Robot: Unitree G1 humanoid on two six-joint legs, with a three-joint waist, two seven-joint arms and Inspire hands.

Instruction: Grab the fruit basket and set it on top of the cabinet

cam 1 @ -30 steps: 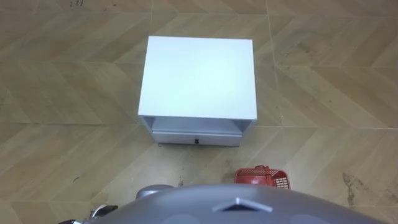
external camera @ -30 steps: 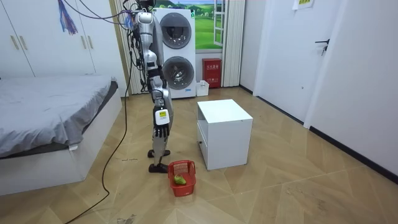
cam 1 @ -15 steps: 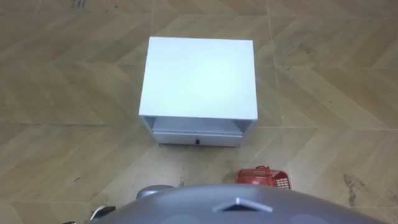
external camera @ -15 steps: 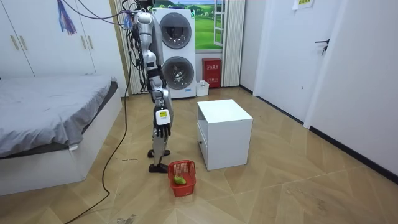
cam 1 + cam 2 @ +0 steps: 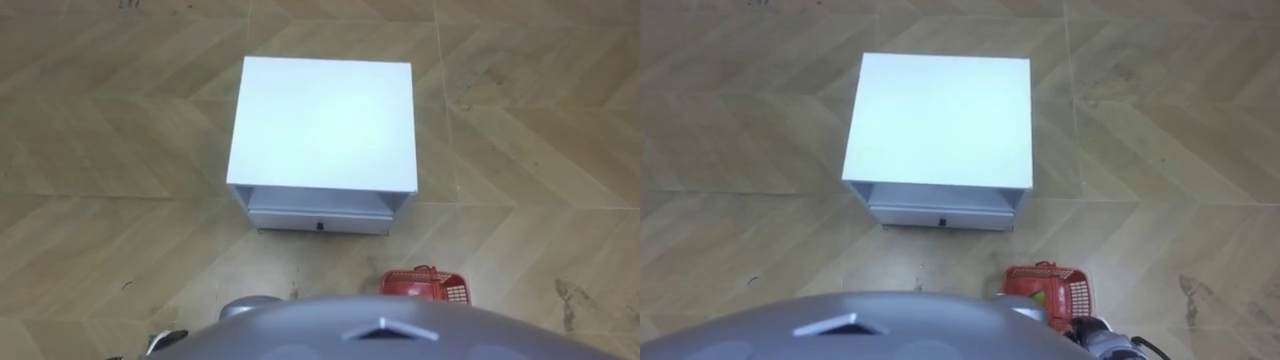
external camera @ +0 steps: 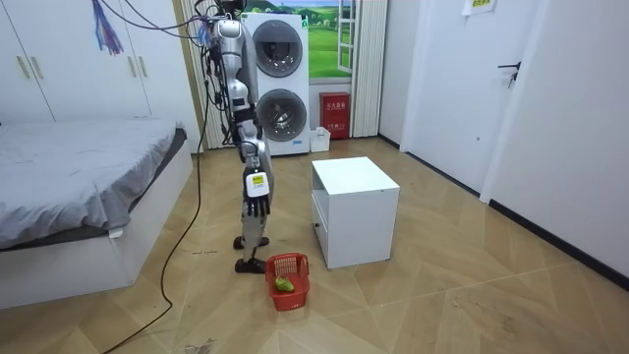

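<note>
**Fruit basket** (image 5: 425, 285): red plastic with lattice walls. It is sitting on the wood-patterned floor (image 5: 100, 150) at the lower right of the eye views, partly covered by the robot's chest. It is lying near the cabinet's front right corner but apart from it. In the room view it is resting at lower centre, just beside the robot's feet, and is carrying a green fruit (image 6: 283, 284).

**Cabinet** (image 5: 322, 125): white and low, occupying the upper centre of the eye views. It is showing an open shelf gap under its top and, below that, a drawer (image 5: 319, 222) with a small dark knob.

**Robot:** standing upright in the room view, facing the cabinet.

**Right hand** (image 6: 256, 208): hanging at the robot's side, well above the basket. Its fingers are pointing down and relaxed, gripping nothing.

**Left hand** (image 5: 165, 340): a small part is peeking in at the lower left edge; I cannot tell how its fingers are set.

**Surroundings, room view:** a bed (image 6: 79, 167) is lying at the left. Stacked washing machines (image 6: 285, 84) are standing at upper centre, with a red box (image 6: 335, 116) beside them.
</note>
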